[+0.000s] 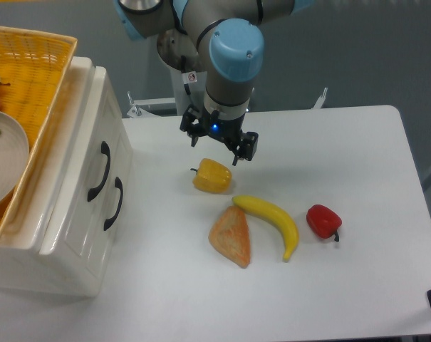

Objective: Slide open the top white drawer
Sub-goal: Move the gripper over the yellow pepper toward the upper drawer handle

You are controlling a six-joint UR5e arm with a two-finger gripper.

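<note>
Hovering above the yellow pepper (212,176) near the frame's centre, the gripper (219,146) is carrying nothing — its fingers are standing apart. The top white drawer (94,167) is sitting shut at the left of the frame, its black handle (100,171) well apart from the tool. Doing this step well is probably meaning travelling left clear of the pepper, then closing around that upper handle (not the lower drawer's handle (115,203) just beside it) — and pulling straight outward.

Pepper (213,176) sat just below gripper (219,148); top drawer (94,160) far left; banana (270,221), bread (231,236) below-right.
</note>
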